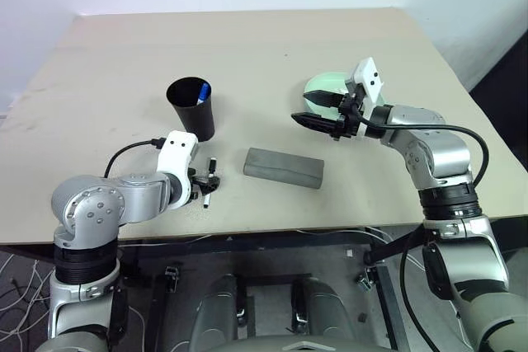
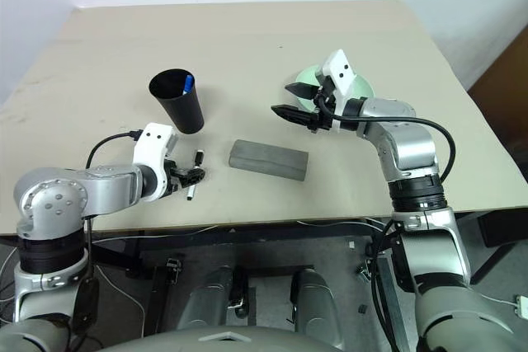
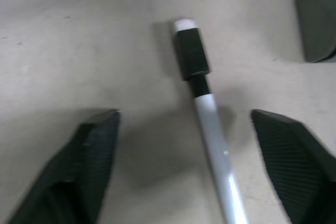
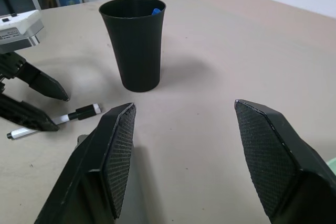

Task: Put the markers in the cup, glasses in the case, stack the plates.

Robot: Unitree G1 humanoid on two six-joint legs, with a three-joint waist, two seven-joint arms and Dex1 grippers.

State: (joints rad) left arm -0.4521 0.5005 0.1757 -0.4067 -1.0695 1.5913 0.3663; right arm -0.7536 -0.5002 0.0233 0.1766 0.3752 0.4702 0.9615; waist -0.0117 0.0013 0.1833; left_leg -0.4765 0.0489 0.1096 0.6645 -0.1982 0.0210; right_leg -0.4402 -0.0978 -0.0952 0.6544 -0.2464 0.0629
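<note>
A black-capped marker lies flat on the table, between the two fingers of my open left gripper, which touch neither side of it. The black cup stands upright just beyond, and a blue-capped marker sticks out of it. To the right lies the grey case, lid down. My right gripper hovers open and empty above the table, pointing toward the cup. A mint green plate is partly hidden behind it. The glasses are out of view.
The beige table stretches bare beyond the cup and the plate. Its front edge runs close in front of the marker and the case. A black cable loops off my left wrist.
</note>
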